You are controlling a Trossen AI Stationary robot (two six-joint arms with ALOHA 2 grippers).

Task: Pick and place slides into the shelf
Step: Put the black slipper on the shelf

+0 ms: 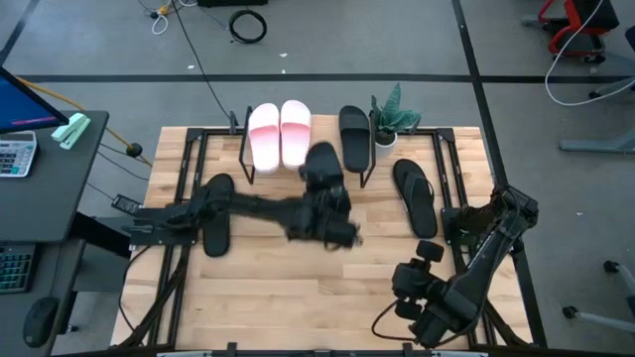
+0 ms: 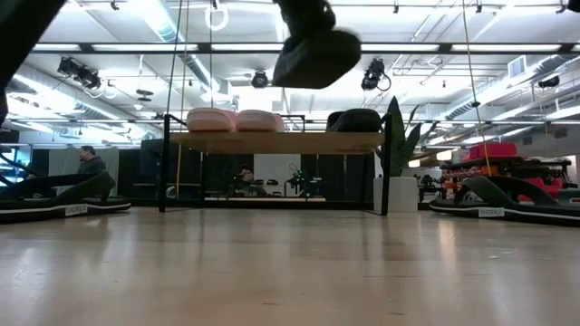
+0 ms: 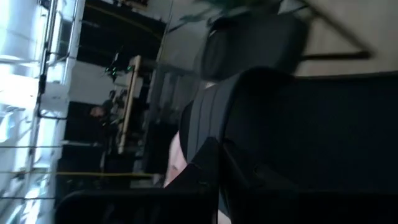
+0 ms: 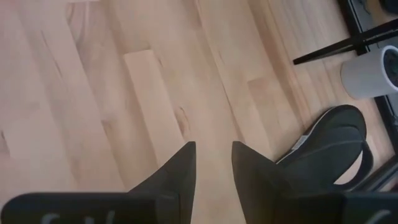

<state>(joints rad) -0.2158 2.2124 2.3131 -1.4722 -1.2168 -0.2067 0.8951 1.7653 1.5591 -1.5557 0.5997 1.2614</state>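
The shelf [image 2: 272, 142] stands at the table's far edge and carries two pink slides [image 1: 280, 134] and one black slide [image 1: 354, 136] on its plank top. My left gripper [image 1: 323, 190] reaches from the left toward the shelf, shut on a second black slide [image 1: 322, 162]. This slide hangs higher than the shelf top in the low view [image 2: 317, 50]. One black flip-flop [image 1: 216, 216] lies flat on the table under my left arm, another [image 1: 417, 196] at the right. My right gripper [image 1: 407, 276] hovers open over bare wood near the right flip-flop [image 4: 329, 149]. My left gripper holds the black slide by the end nearest the table's front [image 1: 323, 178], coming roughly level from the near side. The slide's broad strap [image 3: 261, 106] stands just beyond the fingers [image 3: 208, 168]. It is lifted clear, in front of the gap between the pink slides and the black one. Darkness hides the kind of hold.
A potted plant [image 1: 392, 119] in a white pot [image 4: 373, 74] stands at the shelf's right end. Black frame rails [image 1: 189, 169] run along both sides of the table. A desk with a calculator [image 1: 15, 154] sits off to the left. Bare wood lies at the near middle.
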